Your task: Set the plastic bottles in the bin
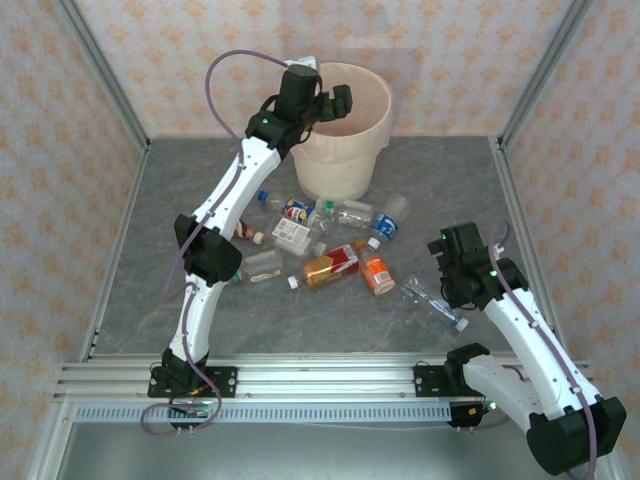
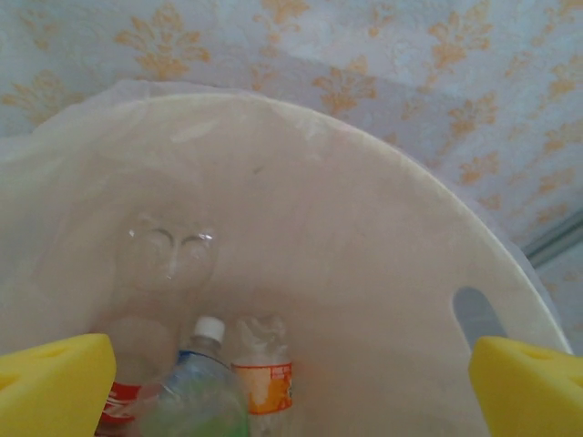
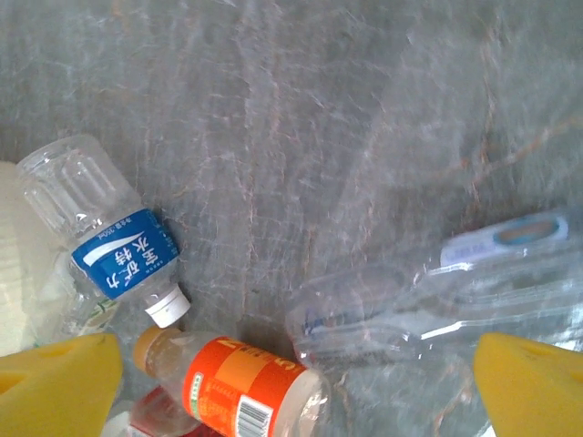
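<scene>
the left gripper (image 1: 332, 103) hangs over the bin (image 1: 345, 150) at the upper centre of the top view, jaws spread wide and empty. in its wrist view a few bottles (image 2: 264, 382) lie at the bottom of the bin. the right gripper (image 1: 455, 250) is spread too and grasps nothing. it sits low over the table (image 3: 319, 109) at the right, with a clear bottle (image 3: 428, 291) and an orange-label bottle (image 3: 237, 387) at the lower edge of its wrist view. the heap (image 1: 320, 250) of other bottles lies mid-frame in the top view.

we judge the risks so: the clear bottle looks thin and round, so a closing jaw may crush it or roll it off toward the right edge. the orange-label bottle lies just beside it and may get pinched along. the left arm, when it pulls back, may snag the liner (image 2: 109, 100) and tip the bin.
</scene>
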